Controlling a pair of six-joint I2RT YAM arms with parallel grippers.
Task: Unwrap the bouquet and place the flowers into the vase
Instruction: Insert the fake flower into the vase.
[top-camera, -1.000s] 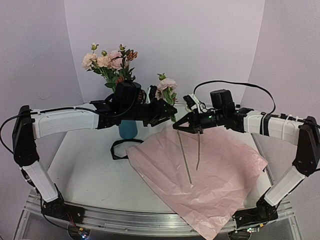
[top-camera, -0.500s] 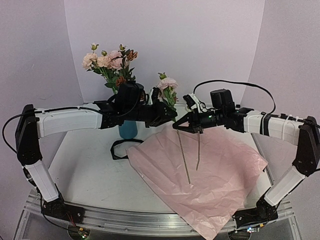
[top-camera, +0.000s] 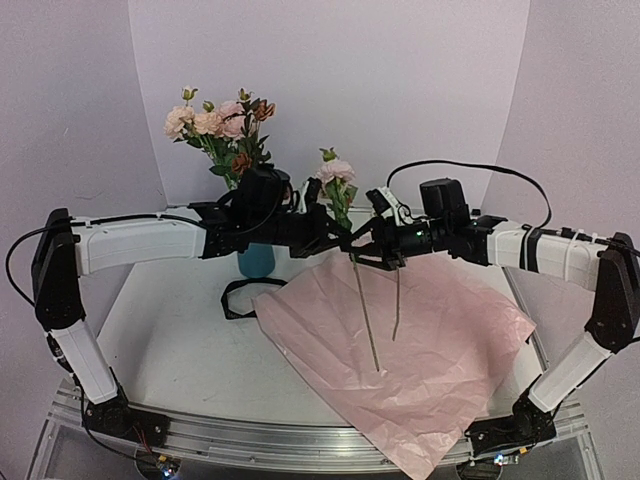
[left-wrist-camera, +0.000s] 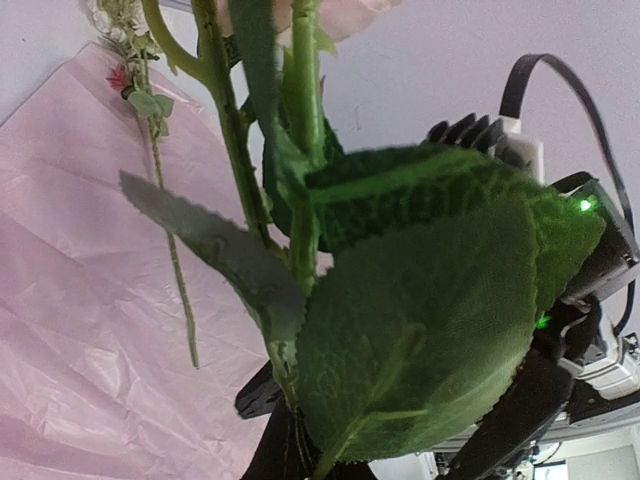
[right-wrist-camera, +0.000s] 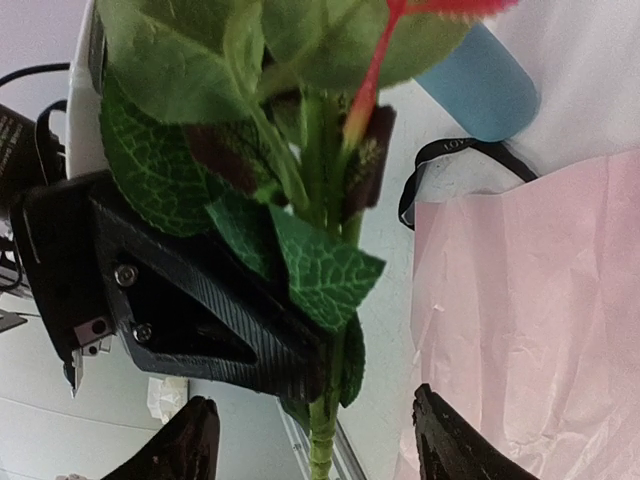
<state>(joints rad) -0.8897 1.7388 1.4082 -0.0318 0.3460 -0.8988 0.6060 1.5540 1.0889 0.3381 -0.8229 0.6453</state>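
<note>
A pink rose (top-camera: 335, 170) with green leaves (left-wrist-camera: 420, 330) hangs over the table with its thin stem (top-camera: 366, 310) dangling above the spread pink wrapping paper (top-camera: 400, 340); another flower lies on the paper. My left gripper (top-camera: 343, 240) is shut on the rose's stem just under the leaves. My right gripper (top-camera: 372, 252) faces it, open, its fingertips (right-wrist-camera: 190, 440) standing either side of the stem (right-wrist-camera: 325, 445) without touching. The teal vase (top-camera: 256, 260) stands behind my left arm, mostly hidden, holding several roses (top-camera: 215, 122). The bouquet is unwrapped.
A black ribbon (top-camera: 240, 295) lies loose on the white table (top-camera: 170, 340) in front of the vase. The pink paper hangs over the table's near edge. White walls close in the back and both sides.
My left gripper has moved right and shut on the rose's stem. My right gripper, shut on it before, has opened and let go.
</note>
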